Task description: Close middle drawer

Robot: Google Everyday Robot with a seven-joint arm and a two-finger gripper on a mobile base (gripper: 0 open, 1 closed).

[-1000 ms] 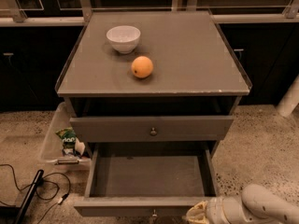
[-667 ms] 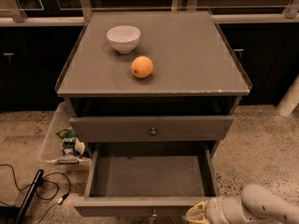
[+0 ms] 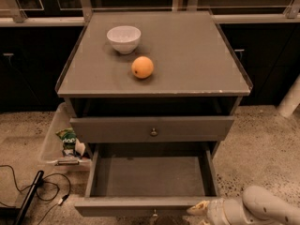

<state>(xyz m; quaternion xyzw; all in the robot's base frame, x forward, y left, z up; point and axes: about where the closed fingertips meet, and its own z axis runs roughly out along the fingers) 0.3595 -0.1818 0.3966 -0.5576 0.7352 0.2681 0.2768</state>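
The middle drawer [image 3: 152,176] is pulled far out and its grey inside is bare. Its flat front [image 3: 117,206] runs along the bottom of the view, with the brass knob [image 3: 153,214] at the lower edge. The top drawer [image 3: 151,128] above it stands slightly out, with its own knob [image 3: 153,132]. My gripper [image 3: 199,209], pale at the end of a white arm [image 3: 262,210], sits at the bottom right, just by the right end of the middle drawer's front.
A white bowl [image 3: 124,38] and an orange [image 3: 142,67] sit on the tabletop [image 3: 197,55]. A clear bin [image 3: 51,139] with a snack bag [image 3: 69,137] stands on the floor at the left. Cables [image 3: 42,191] lie at the lower left. A white post [image 3: 290,100] stands at the right.
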